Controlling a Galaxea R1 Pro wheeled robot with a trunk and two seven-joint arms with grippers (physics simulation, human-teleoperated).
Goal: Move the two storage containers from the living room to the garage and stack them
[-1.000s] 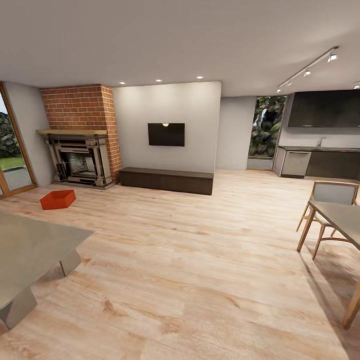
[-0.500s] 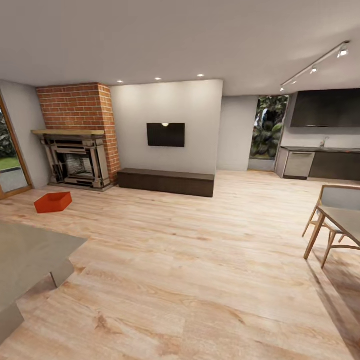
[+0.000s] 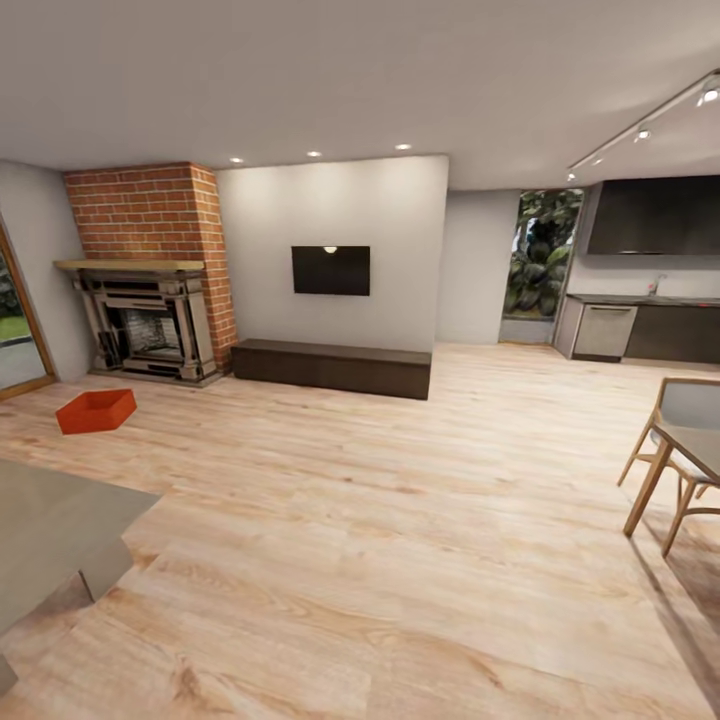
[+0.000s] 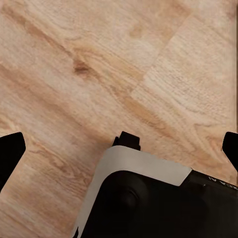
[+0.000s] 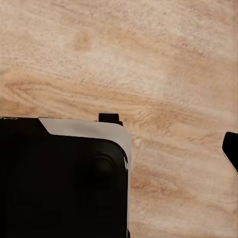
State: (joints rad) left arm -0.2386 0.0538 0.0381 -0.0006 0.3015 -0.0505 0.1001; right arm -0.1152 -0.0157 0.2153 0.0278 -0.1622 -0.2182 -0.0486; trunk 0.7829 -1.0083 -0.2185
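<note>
One orange-red storage container (image 3: 96, 411) lies on the light wood plank floor (image 3: 380, 520) of the living room, far left in the head view, in front of the brick fireplace (image 3: 148, 275). It is several metres ahead, and nothing touches it. In the left wrist view my left gripper (image 4: 120, 150) is open, with black fingertips (image 4: 10, 154) at both picture edges and bare planks between them. In the right wrist view my right gripper (image 5: 121, 148) shows one fingertip (image 5: 231, 149) far out at the edge. Both hang over my dark base and hold nothing.
A grey low table (image 3: 50, 525) stands close at the near left. A wooden chair and table (image 3: 680, 450) are at the right. A dark low bench (image 3: 332, 366) sits under a wall TV (image 3: 331, 270). A kitchen counter (image 3: 640, 330) is at the back right. Open floor lies ahead.
The whole head view has shifted, so the camera has moved. The grey table and the chair have slid toward the picture's edges. The container itself has not moved on the floor.
</note>
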